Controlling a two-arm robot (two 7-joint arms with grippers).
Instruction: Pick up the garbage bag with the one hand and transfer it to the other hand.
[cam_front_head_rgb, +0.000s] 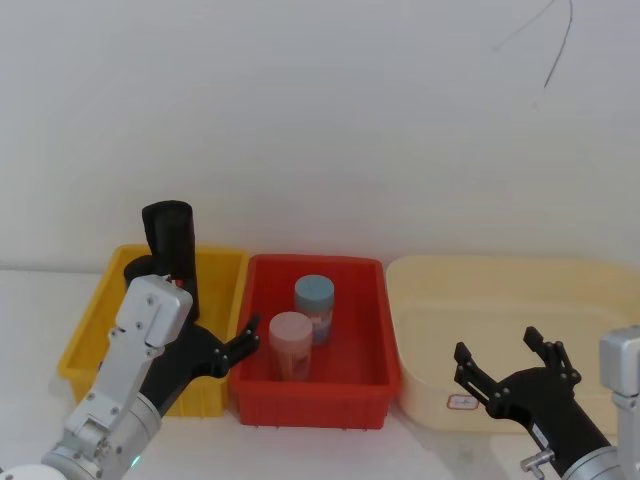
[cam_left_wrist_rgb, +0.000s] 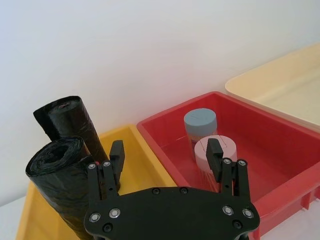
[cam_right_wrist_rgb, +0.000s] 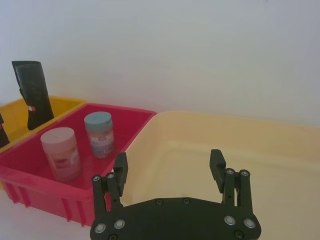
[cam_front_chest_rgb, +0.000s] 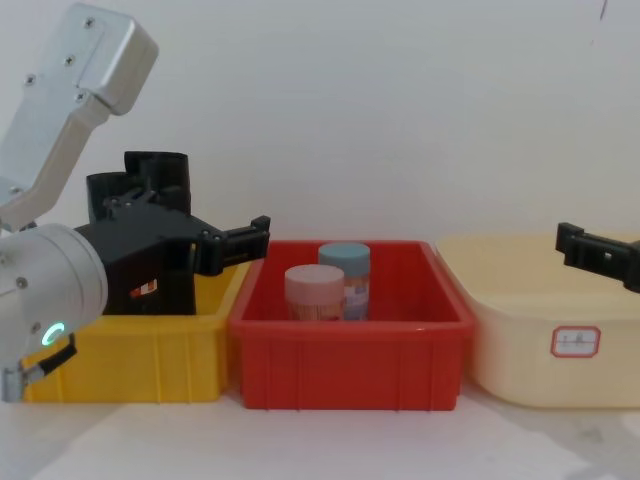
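Tall black garbage bag roll (cam_front_head_rgb: 170, 238) standing upright at the back edge of a yellow bin (cam_front_head_rgb: 85, 335), left gripper (cam_left_wrist_rgb: 165, 154) hovering over that bin's right edge, fingers spread and empty, right gripper (cam_front_head_rgb: 498, 348) likewise spread above a cream tub's (cam_front_head_rgb: 480, 262) front edge.

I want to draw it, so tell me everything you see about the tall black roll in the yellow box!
The tall black plastic garbage bag roll is a crinkly, shiny cylinder with a narrow white-and-red label band low down. It stands almost upright at the back of the yellow plastic bin, rising above its rim, beside a second black plastic roll. The open left pincer hovers nearby, not gripping it.
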